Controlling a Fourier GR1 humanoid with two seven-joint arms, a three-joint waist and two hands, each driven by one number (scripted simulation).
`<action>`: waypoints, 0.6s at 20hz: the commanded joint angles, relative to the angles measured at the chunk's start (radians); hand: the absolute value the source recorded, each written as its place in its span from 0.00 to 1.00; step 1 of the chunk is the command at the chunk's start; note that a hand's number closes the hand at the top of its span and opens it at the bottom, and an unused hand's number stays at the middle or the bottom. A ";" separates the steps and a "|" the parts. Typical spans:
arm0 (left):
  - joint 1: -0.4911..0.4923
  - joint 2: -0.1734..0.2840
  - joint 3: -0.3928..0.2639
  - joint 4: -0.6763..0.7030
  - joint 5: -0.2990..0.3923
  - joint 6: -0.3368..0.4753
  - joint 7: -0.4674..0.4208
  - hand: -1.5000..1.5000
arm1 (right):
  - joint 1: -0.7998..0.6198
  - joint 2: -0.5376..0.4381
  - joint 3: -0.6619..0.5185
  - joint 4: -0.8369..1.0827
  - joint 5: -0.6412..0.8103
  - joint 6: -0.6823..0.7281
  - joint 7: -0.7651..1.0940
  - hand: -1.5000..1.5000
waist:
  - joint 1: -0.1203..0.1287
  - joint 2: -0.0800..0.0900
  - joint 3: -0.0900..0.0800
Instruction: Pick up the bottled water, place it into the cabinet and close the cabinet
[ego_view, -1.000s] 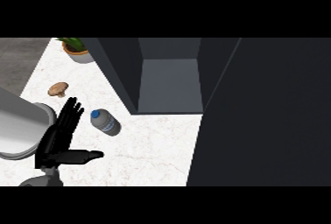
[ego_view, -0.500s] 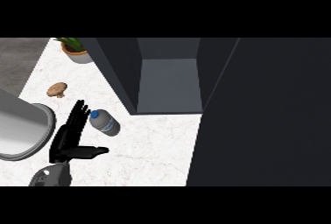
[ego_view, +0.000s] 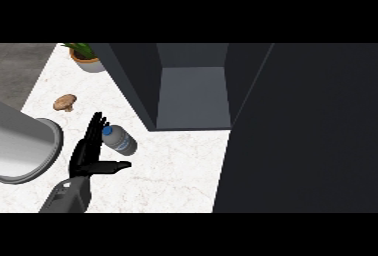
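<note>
The bottled water (ego_view: 119, 142), clear with a blue cap, stands on the white marble counter (ego_view: 170, 165) in front of the cabinet. My left hand (ego_view: 86, 153) is open just to its left, fingers straight and pointing away from me, thumb stretched out to the right below the bottle. The fingers run along the bottle's left side, touching it or nearly so. The cabinet (ego_view: 193, 95) stands open, showing a grey inside. Its dark door (ego_view: 299, 130) fills the right side of the view. My right hand does not show.
A large grey round basin (ego_view: 26, 150) sits at the left edge, close beside my forearm. A brown mushroom (ego_view: 65, 102) lies further back on the counter, and a potted plant (ego_view: 88, 57) stands at the far left corner.
My left hand has moved forward and to the right, from beside the basin up to the bottle's left side. The bottle has not moved.
</note>
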 joint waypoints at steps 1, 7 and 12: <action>-0.079 0.024 0.032 0.143 0.002 -0.004 -0.099 0.00 | 0.043 -0.030 0.009 -0.088 0.070 0.008 0.020 0.00 | -0.002 0.001 0.000; -0.147 0.011 0.058 0.245 0.016 -0.005 -0.175 0.00 | -0.013 -0.013 0.027 -0.095 0.094 -0.015 0.072 0.00 | -0.002 0.002 -0.001; -0.163 -0.012 0.040 0.281 0.008 -0.058 -0.194 1.00 | 0.013 -0.029 0.080 -0.069 0.123 -0.032 0.027 0.00 | -0.003 0.001 0.000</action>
